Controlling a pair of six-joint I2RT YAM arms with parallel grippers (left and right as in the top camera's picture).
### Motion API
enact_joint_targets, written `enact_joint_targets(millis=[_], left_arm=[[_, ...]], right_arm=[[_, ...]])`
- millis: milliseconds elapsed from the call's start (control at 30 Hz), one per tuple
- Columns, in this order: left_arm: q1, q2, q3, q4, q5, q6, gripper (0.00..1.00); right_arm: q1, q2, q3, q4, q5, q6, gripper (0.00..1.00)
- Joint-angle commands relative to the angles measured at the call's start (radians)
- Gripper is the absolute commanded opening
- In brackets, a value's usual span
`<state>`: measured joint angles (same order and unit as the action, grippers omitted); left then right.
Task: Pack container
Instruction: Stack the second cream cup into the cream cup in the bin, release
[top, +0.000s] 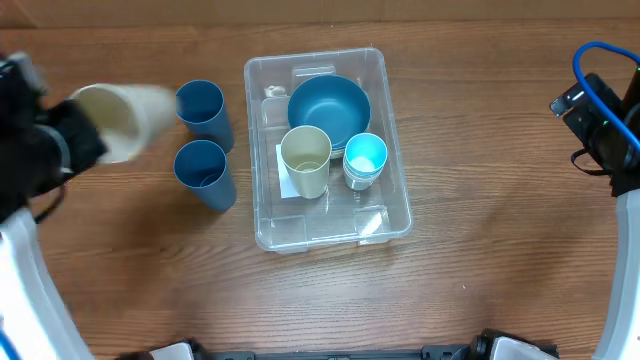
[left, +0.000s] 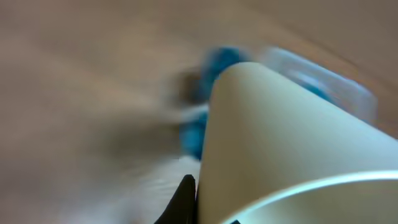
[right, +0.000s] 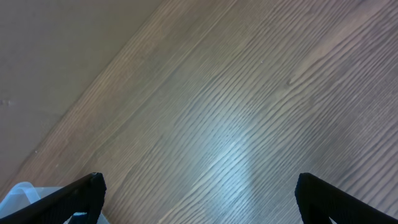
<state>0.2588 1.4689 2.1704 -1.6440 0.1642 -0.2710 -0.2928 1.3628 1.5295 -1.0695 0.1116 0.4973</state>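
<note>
Wood-grain brown covered the whole table (top: 480, 250), and a black rail ran along its near edge.

Near the middle of the counter stood the container (top: 300, 232), a clear bin with rounded corners and its long sides running from near to far. Its nearest part held nothing but a white label (top: 287, 182) showing through the bottom. Beyond that a cream cup (top: 306, 160) stood upright, with a light blue cup (top: 365, 158) just beside it on the right. A blue bowl (top: 330, 108) filled the far half, touching or nearly touching both cups.

Left of the bin, on the bare wood, two dark blue cups stood upright and close together, the near blue cup (top: 205, 172) and the far blue cup (top: 205, 112).

At the left edge the left gripper (top: 85, 140) pinched a pale cup (top: 125, 118), held tilted on its side with its base towards the blue cups. The left wrist view was blurred.

At the right edge the right gripper (right: 199, 180) had its fingers spread wide over bare wood, holding nothing, well apart from the bin. Open table lay between them. Beyond the far edge ran a plain tan surface (top: 320, 10).
</note>
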Motion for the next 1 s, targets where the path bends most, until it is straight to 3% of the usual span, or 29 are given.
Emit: enact_joint_targets(millis=[0, 133, 267, 400, 833, 900, 967], left_arm=[[-0.304, 0.005, 0.057, 0.019, 0.075, 0.138, 0.04], [-0.572, 0.082, 0.056, 0.042, -0.064, 0.136, 0.04], [-0.691, 0.223, 0.056, 0.080, -0.094, 0.135, 0.04], [-0.711, 0.316, 0.057, 0.086, -0.199, 0.106, 0.04], [-0.711, 0.320, 0.058, 0.008, -0.242, 0.106, 0.06], [-0.711, 0.321, 0.058, 0.006, -0.243, 0.106, 0.16], [-0.710, 0.320, 0.058, 0.023, -0.243, 0.106, 0.39]], right_arm=[[0.000, -0.004, 0.010, 0.005, 0.011, 0.005, 1.00], [0.000, -0.004, 0.010, 0.005, 0.011, 0.005, 1.00], [0.000, -0.004, 0.010, 0.005, 0.011, 0.005, 1.00], [0.000, -0.004, 0.010, 0.005, 0.011, 0.005, 1.00], [0.000, -0.004, 0.010, 0.005, 0.011, 0.005, 1.00], [0.000, -0.004, 0.010, 0.005, 0.011, 0.005, 1.00], [0.000, -0.004, 0.010, 0.005, 0.011, 0.005, 1.00]])
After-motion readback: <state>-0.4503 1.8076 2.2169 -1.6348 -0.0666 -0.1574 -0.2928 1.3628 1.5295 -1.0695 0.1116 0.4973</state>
